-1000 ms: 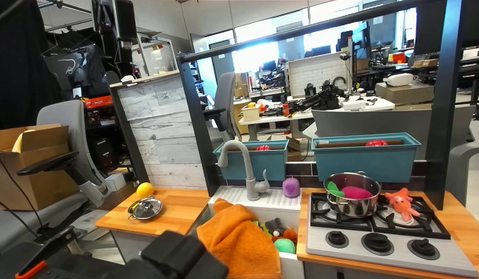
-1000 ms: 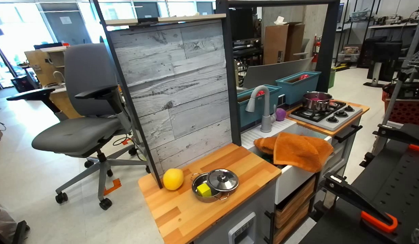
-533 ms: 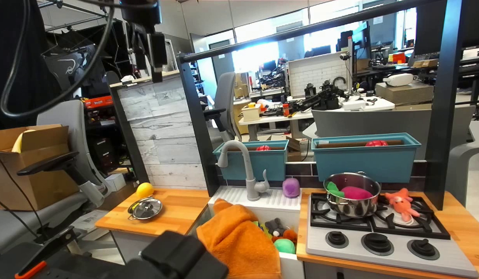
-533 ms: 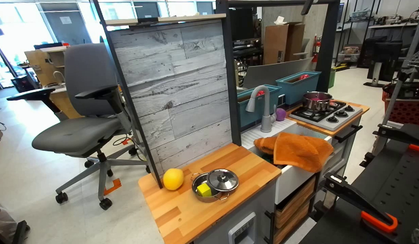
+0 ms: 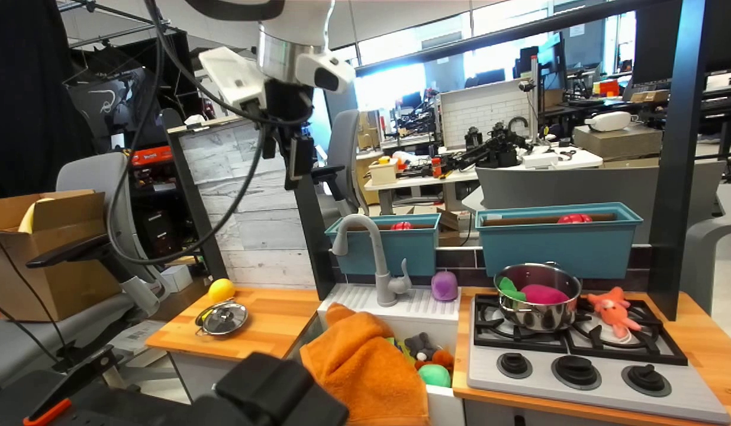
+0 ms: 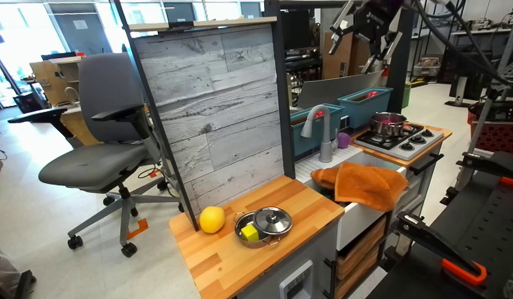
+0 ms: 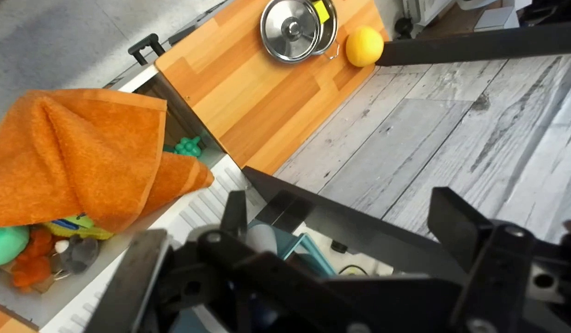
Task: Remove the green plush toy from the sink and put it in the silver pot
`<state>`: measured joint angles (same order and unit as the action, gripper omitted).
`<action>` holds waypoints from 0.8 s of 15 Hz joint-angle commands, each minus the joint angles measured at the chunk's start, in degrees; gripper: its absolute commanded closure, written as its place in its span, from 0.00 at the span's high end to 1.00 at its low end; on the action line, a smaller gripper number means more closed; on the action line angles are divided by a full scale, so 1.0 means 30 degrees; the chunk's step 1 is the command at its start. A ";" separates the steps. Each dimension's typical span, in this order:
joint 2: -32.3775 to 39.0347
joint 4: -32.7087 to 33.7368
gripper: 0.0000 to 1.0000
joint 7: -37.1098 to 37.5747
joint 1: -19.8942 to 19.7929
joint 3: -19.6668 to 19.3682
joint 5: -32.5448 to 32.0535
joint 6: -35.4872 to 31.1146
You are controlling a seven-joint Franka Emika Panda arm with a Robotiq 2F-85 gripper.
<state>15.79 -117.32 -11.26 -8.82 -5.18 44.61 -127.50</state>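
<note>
Exterior views: jaws now nearer sink (image 5: 439,330)

Green plush toy (image 5: 434,376) in the sink (image 5: 443,329), end effector (image 5: 281,167) high up, jaws seemingly apart.

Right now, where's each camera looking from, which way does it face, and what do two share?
An exterior view: sits near the wooden counter, looking toward the stove; the open pincer hangs at top right.
An exterior view: in front of the sink, facing the teal bins behind it; the arm and pincer hang at top left.
Wrist view: on the arm, looking down over the orange cloth; pincer's fingers show below.
Both exterior views share the silver pot.
</note>
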 commanded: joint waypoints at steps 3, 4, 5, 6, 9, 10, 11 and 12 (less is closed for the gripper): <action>0.2671 0.1863 1.00 -0.2418 -0.1944 -0.0135 0.2356 -0.0806; 0.3074 0.2032 1.00 -0.2790 -0.2231 -0.0172 0.2559 -0.1059; 0.3485 0.2258 1.00 -0.2940 -0.2466 -0.0184 0.2676 -0.1340; 0.3952 0.2535 1.00 -0.2913 -0.2618 -0.0212 0.2713 -0.1646; 0.5717 0.3633 1.00 -0.2422 -0.2915 -0.0239 0.2429 -0.2636; 0.6366 0.4096 1.00 -0.2082 -0.2920 -0.0223 0.2269 -0.2985; 0.6944 0.4537 1.00 -0.1685 -0.2958 -0.0154 0.2290 -0.3249; 0.7743 0.5199 1.00 -0.1276 -0.3029 -0.0018 0.2445 -0.3482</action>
<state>32.72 -107.75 -18.10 -17.58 -5.91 51.11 -135.85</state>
